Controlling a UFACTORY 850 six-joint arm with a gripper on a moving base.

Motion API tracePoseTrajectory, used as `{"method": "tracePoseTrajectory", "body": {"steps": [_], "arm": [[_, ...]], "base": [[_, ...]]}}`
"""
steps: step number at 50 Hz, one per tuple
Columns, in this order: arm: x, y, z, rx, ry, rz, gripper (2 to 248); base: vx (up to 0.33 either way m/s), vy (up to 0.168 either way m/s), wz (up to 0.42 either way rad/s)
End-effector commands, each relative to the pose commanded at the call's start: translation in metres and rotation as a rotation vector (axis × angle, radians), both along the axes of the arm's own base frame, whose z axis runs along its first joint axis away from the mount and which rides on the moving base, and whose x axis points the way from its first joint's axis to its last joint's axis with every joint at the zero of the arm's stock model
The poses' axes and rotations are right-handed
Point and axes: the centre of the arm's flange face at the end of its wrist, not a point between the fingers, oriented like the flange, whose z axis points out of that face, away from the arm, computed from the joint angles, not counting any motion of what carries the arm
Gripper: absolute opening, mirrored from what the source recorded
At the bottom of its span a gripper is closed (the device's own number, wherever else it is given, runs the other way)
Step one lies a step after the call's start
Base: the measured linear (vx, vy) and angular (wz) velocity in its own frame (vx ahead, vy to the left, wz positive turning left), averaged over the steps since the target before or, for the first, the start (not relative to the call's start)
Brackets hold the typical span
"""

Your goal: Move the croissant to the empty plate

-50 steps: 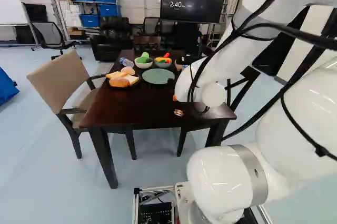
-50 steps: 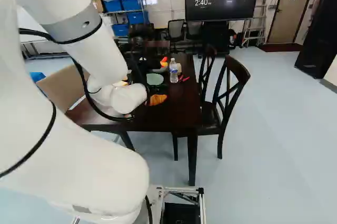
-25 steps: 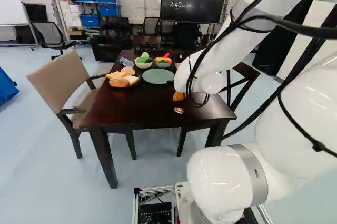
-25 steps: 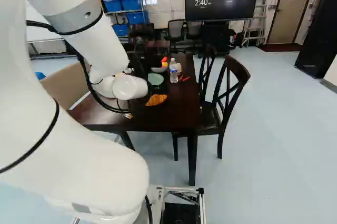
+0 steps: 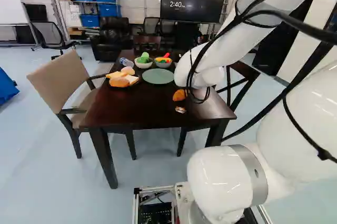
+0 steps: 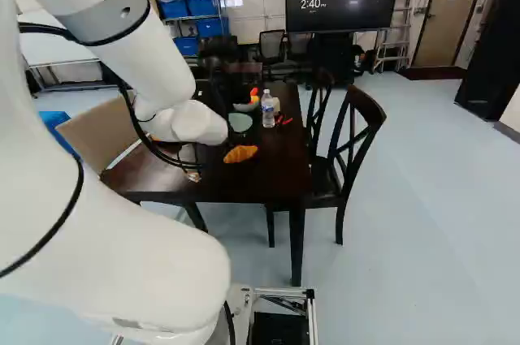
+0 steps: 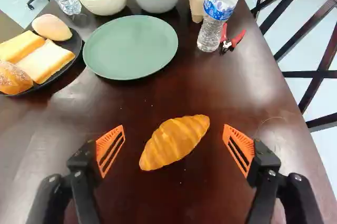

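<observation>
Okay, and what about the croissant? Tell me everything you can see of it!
The croissant is golden orange, plump and longish, with ridges across it and paler streaks. It looks whole and smooth; I can't tell if it's real or a toy. It lies at a slant on the bare wood of the dark table, short of the green plate. The open fingers stand either side, and neither seems to touch it.

the arm [image 5: 216,179] is glossy white with rounded housings and smooth grey bands [image 6: 106,14]; black cables [image 6: 41,29] loop along it. its black gripper [image 7: 174,127] has slotted orange pads [image 7: 105,140] and small silver screws [image 7: 77,174] on dark linkages.
</observation>
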Motion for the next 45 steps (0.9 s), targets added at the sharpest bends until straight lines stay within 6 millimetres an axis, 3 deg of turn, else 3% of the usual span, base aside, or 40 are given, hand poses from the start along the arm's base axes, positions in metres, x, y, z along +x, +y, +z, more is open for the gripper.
{"method": "tracePoseTrajectory", "body": {"steps": [45], "arm": [[0.019, -0.011, 0.034, 0.001, 0.187, -0.031, 247]], "base": [[0.000, 0.000, 0.000]]}}
